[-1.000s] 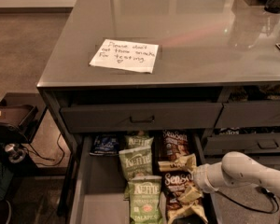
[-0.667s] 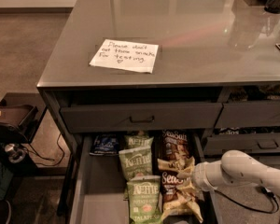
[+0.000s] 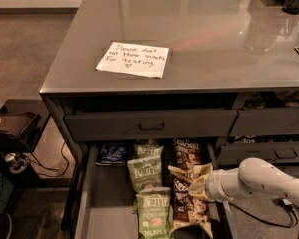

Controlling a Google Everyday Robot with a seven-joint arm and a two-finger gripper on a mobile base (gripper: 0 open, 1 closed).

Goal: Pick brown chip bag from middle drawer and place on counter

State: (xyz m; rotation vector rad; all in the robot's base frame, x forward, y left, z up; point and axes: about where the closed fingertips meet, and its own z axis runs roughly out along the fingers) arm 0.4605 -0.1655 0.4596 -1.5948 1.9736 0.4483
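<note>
Brown chip bag [image 3: 190,210] lies in middle drawer [image 3: 107,205], cream top pinched between jaws of gripper [image 3: 195,184], below counter [image 3: 214,44].

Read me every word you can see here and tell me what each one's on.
"Please don't eat these snacks for testing": handwritten note on the counter.
"Kettle": green bags in the middle drawer.
"Jalapeño": front green bag.
"Sea Salt": brown chip bag, just behind the gripper.
Label on the small blue bag: too blurred to read.
</note>
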